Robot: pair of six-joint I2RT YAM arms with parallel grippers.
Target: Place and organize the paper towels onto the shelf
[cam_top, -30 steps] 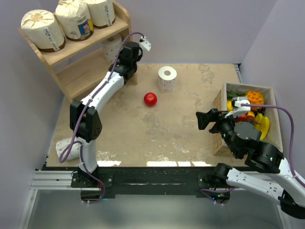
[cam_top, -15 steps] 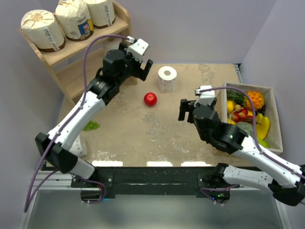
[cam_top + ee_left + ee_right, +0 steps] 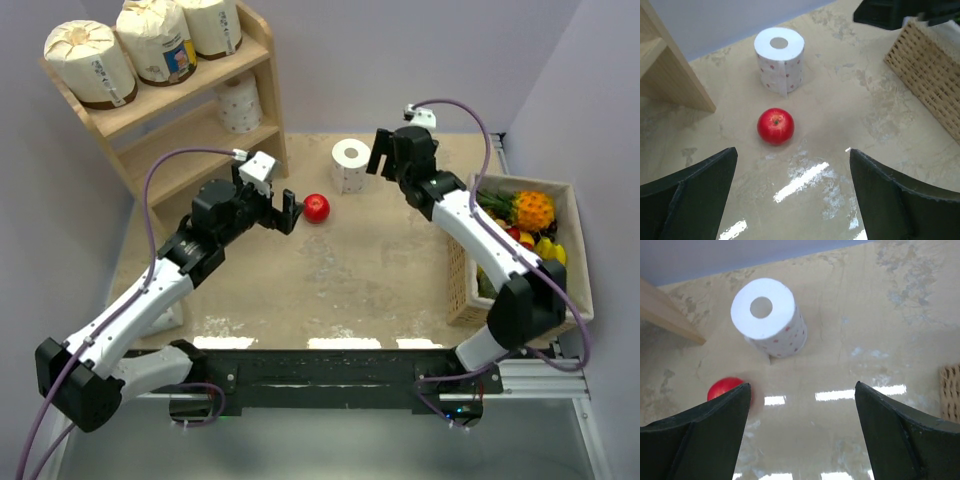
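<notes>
open tabletop point(image 3: 840, 115) runs from my left claw point(image 3: 792, 160) to the red apple point(image 3: 775, 126), which sits squarely in the way of the white roll point(image 3: 779, 59) behind it. shelf side panel point(image 3: 670, 75) hems the left, wicker basket point(image 3: 930, 75) the right. my right claw point(image 3: 802, 390) faces that roll unobstructed.

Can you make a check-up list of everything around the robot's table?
Surface: beige marbled table, shiny glare patches.
Job's things: wooden shelf has three wrapped rolls on top and a white roll on the middle tier; a second white roll stands on the table.
Clutter: red apple; basket of fruit.
Grippers: left gripper open, empty, facing the apple; right gripper open, empty, near the standing roll.
Cables: purple cables loop off both arms; no snags seen.
Surroundings: lilac walls; another white roll lies at the table's front left.
</notes>
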